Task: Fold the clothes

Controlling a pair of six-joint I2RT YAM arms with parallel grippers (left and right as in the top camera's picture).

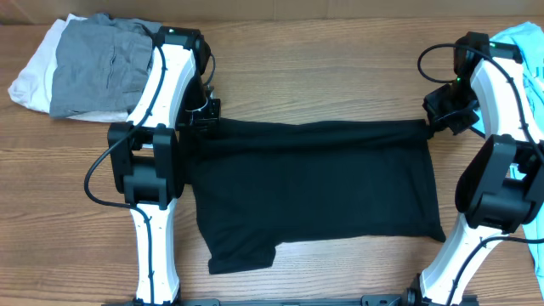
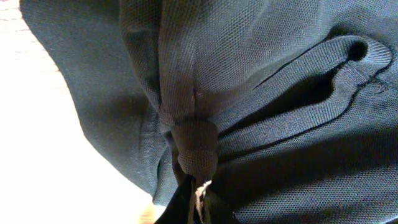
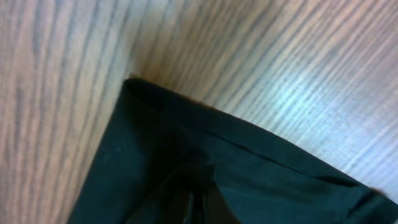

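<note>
At the far left of the brown wooden table [image 1: 323, 59] lies a folded grey cloth garment [image 1: 93, 68] on top of a white one [image 1: 25, 81], well apart from the work. Next, the left gripper [image 1: 202, 112] is closed on the far-left corner of the black short-sleeved fabric shirt [image 1: 314, 191]. In the left wrist view the knit is bunched into a small wad at the pinch. The shirt lies in the table centre, its far edge held up off the table and pulled straight betw. both arms, w/ one sleeve sticking out at the near left. The right gripper [image 1: 429, 126] is closed on the far-right corner, and the right wrist view shows the hem going into the pinch. At the far right a light blue garment [image 1: 523, 42] lies partly under the right arm.

Handling, as I judge it: the shirt is light, soft and limp, not slippery, not fragile. It prob. sags betw. the grips if lifted, so the corners are the good place to hold, w/ the edge tight.
</note>
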